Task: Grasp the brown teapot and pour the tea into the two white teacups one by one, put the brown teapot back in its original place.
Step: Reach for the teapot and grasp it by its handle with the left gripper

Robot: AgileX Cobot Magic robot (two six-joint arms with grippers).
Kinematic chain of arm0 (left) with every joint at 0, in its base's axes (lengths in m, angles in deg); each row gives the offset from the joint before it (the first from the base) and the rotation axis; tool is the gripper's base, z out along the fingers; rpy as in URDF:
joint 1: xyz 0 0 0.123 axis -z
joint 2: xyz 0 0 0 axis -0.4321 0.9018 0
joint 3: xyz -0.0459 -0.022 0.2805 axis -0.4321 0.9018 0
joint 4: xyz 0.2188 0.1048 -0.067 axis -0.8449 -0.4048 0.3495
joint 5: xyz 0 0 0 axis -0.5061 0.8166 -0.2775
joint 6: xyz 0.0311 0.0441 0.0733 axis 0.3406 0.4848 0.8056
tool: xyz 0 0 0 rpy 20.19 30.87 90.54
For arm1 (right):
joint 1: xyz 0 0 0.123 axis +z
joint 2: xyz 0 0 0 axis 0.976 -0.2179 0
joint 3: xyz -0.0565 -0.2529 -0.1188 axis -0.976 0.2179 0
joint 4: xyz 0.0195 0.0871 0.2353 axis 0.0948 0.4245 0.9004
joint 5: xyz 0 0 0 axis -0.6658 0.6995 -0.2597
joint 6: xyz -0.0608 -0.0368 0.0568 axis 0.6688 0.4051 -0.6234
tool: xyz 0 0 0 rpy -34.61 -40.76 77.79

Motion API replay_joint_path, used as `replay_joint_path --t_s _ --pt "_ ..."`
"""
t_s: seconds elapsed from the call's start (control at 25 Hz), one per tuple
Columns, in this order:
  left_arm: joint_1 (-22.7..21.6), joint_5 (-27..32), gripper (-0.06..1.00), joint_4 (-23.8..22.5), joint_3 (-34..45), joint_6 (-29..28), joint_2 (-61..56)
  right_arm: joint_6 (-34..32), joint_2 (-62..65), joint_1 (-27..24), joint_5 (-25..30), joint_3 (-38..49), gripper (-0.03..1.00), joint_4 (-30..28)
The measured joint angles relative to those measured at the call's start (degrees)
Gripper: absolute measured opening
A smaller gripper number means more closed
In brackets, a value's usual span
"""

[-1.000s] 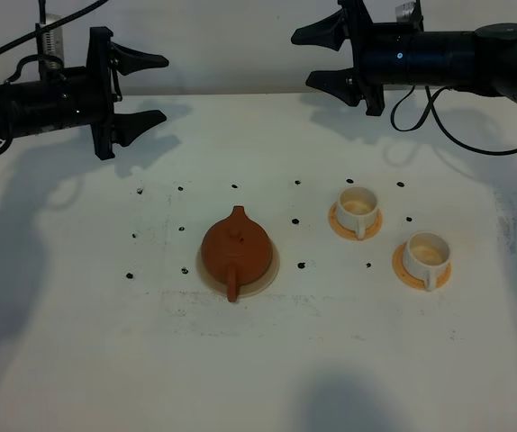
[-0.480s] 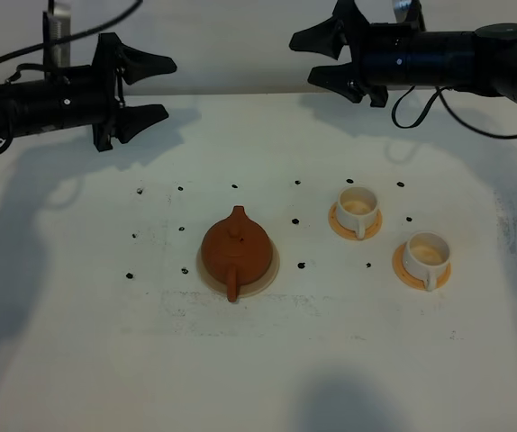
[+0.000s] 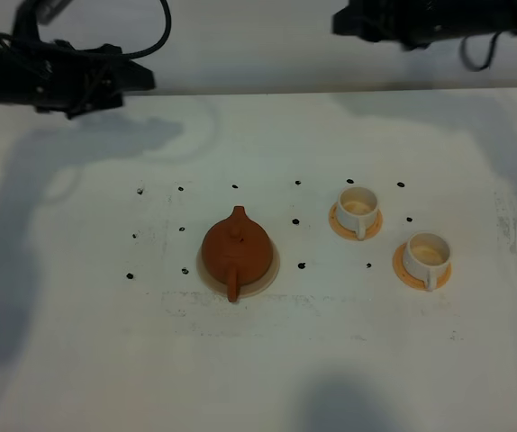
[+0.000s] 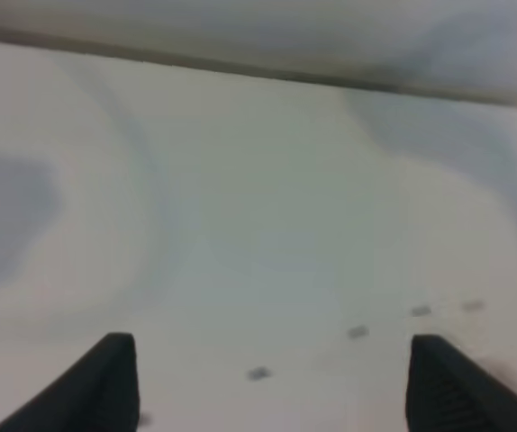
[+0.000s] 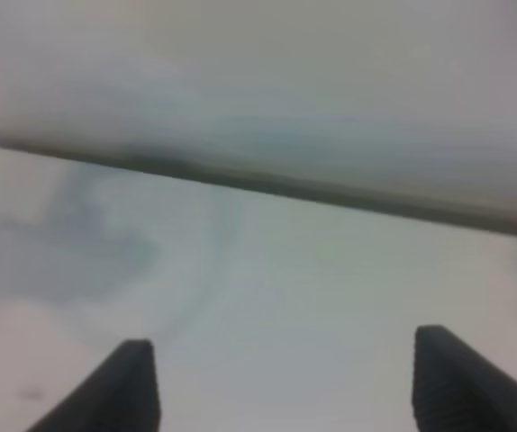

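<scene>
The brown teapot (image 3: 236, 250) sits upright on its cream coaster (image 3: 274, 271), lid on, near the middle of the white table (image 3: 78, 351). The coaster's pale rim shows at the near side of the pot, the spout points toward the far edge of the table, and the handle points the opposite way. Neither arm touches it. The two white teacups stand on the right arm's side of the teapot, each on its own orange saucer. The first teacup (image 3: 357, 206) is nearer the pot and slightly farther back than it. The second teacup (image 3: 426, 254) stands farther out and about level with the pot. Their insides look pale tan; whether they hold tea cannot be told. Small dark marks (image 3: 301, 265) dot the table around the teapot. The left gripper (image 4: 269, 360) hangs high and well behind the teapot on its own side, blurred in the overhead view, its two dark fingertips spread wide with nothing between them. The right gripper (image 5: 281, 355) is likewise far behind and beyond the cups from the teapot, fingers parted and empty.
</scene>
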Motion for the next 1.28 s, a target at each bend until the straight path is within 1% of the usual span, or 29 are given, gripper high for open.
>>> replay_joint_path --t_s 0.12,0.16,0.24,0.32,0.4,0.52,0.72,0.92,1.28 --pt "1.6 -3.4 0.61 -13.3 0.0 -7.4 -3.6 -6.5 3.4 0.3 0.0 0.0 0.59 -14.3" --pt "2.3 -4.3 0.61 -18.4 0.0 -9.8 -4.7 -8.4 4.8 0.7 0.0 0.0 0.59 -18.9" --pt "3.6 -5.8 0.61 -24.8 0.0 -13.5 -7.0 -11.1 7.0 1.3 0.0 0.0 0.59 -26.0" --pt "4.3 -6.8 0.61 -28.7 0.0 -15.4 -8.7 -12.7 9.2 1.9 -0.2 0.0 0.59 -29.5" --pt "4.7 -7.6 0.61 -30.0 0.0 -16.2 -10.5 -13.1 11.1 2.1 -0.2 0.0 0.59 -30.8" --pt "4.7 -7.8 0.61 -30.6 0.0 -16.6 -12.1 -13.4 13.8 2.3 0.3 0.0 0.59 -31.3" --pt "4.8 -7.5 0.61 -30.7 0.0 -16.8 -13.3 -13.9 18.0 2.3 3.8 0.0 0.59 -33.1" --pt "4.8 -7.4 0.61 -31.1 0.0 -17.0 -14.9 -16.7 23.2 2.3 6.0 0.0 0.59 -35.8" --pt "4.8 -7.3 0.6 -35.2 0.0 -17.7 -19.1 -18.2 32.6 2.3 9.1 0.0 0.59 -37.8"
